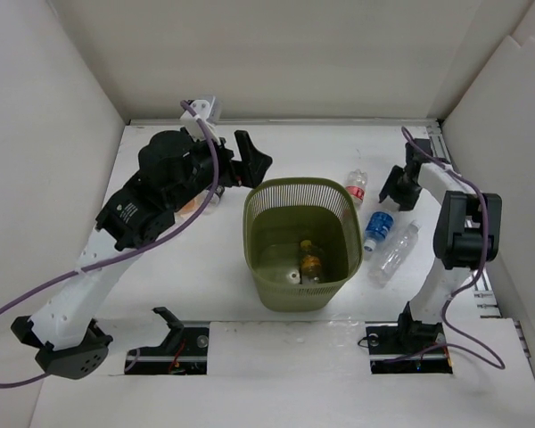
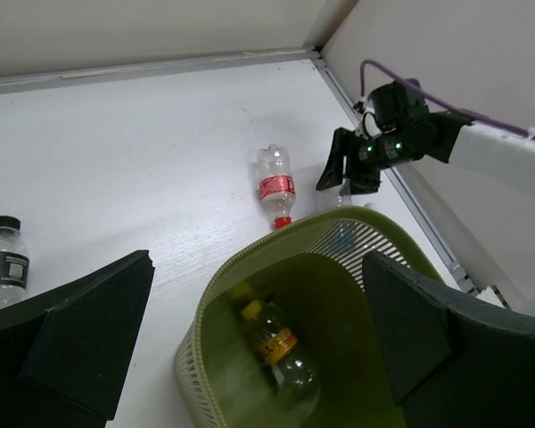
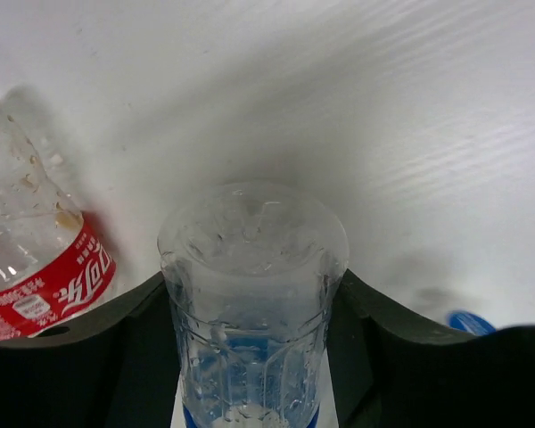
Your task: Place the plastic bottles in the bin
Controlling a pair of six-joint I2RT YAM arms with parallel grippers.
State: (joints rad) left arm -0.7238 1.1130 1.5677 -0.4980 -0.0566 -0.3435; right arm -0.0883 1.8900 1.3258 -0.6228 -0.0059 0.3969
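Right end effector (image 1: pixel 394 189) sits at 2 o'clock from the bin (image 1: pixel 339 192). Its arm is folded at the elbow and angled down toward the surface (image 1: pixel 205 267), and its fingers (image 3: pixel 134 357) press against both sides of a blue-labelled bottle (image 3: pixel 250 294), clamped on it. Left end effector (image 1: pixel 254 160) hangs at 11 o'clock from the bin on a long outstretched arm, with its fingers spread wide and nothing between them.

Six bottles show. Three lie on the surface beside the bin:
- a red-labelled bottle (image 1: pixel 357 187) at 1 o'clock
- the blue-labelled one at 3 o'clock
- a clear bottle (image 1: pixel 395 254) just beyond it, near 4 o'clock

A black-labelled bottle (image 2: pixel 2 267) and an orange-labelled one lie at 10 o'clock, largely hidden under the left arm in the top view. The sixth is a yellow-capped bottle (image 2: pixel 272 343) with an orange label, lying on its side on the bin's floor. It is the only bottle I can make out inside the bin.
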